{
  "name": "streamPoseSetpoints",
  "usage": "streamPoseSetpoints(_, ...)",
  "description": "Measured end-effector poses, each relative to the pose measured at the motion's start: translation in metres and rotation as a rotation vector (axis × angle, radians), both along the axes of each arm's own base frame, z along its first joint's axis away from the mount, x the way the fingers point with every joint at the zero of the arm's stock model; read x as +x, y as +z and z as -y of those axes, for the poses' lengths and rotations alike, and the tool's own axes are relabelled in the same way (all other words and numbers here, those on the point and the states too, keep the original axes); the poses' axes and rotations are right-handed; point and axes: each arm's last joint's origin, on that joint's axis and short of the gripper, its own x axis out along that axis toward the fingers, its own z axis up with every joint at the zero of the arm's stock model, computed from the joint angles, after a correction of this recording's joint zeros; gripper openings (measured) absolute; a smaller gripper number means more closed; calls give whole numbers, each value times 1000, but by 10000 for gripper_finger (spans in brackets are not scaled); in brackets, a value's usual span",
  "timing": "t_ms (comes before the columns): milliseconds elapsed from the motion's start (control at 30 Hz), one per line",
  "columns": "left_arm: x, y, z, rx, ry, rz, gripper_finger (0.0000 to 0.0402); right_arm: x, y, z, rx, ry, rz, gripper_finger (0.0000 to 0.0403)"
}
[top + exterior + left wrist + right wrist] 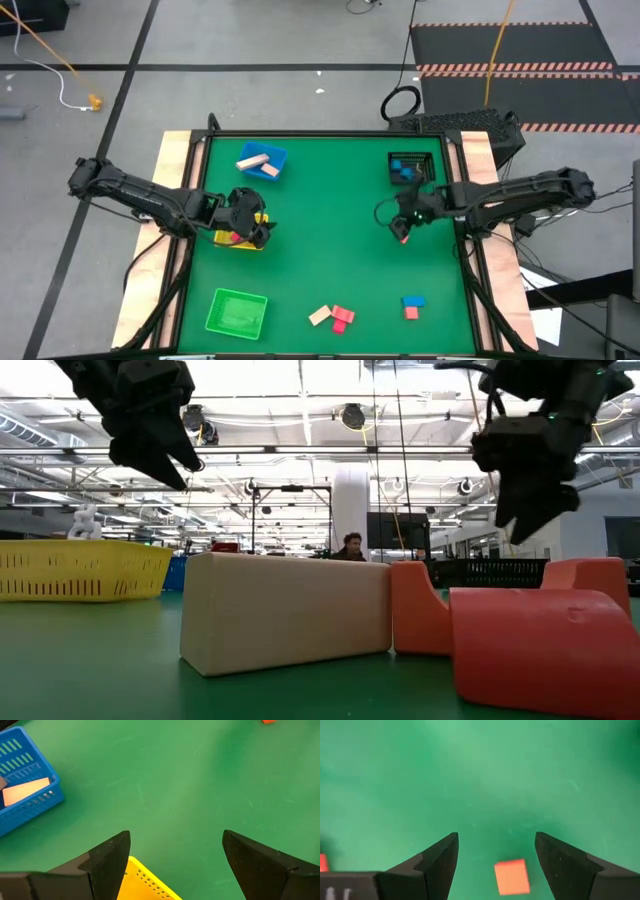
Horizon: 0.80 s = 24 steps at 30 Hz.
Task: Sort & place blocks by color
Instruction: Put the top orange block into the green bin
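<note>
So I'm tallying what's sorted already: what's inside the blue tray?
The blue tray holds two tan wood blocks, one a bar and one smaller at its edge. Its slatted wall hides the tray floor in the left wrist view; nothing else shows from above.

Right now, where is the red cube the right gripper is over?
In the high view the red cube lies on the green table, right of centre, below the open right gripper, near the black basket.

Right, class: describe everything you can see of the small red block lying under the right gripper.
The small red block is a plain orange-red cube with flat faces and crisp edges, material unclear. It lies flat on the green table, alone, touching nothing else. The right gripper hangs above it, open, one dark finger either side of it in the right wrist view. From above, it peeks out beside that gripper, right of the table's centre.
</note>
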Motion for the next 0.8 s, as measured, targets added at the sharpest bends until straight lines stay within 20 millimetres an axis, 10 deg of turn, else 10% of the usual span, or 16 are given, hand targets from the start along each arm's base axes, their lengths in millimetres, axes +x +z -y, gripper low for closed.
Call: streamPoseSetpoints(800, 0, 0, 0, 10, -11, 0, 319, 16, -59, -35, 17, 59, -377, 252)
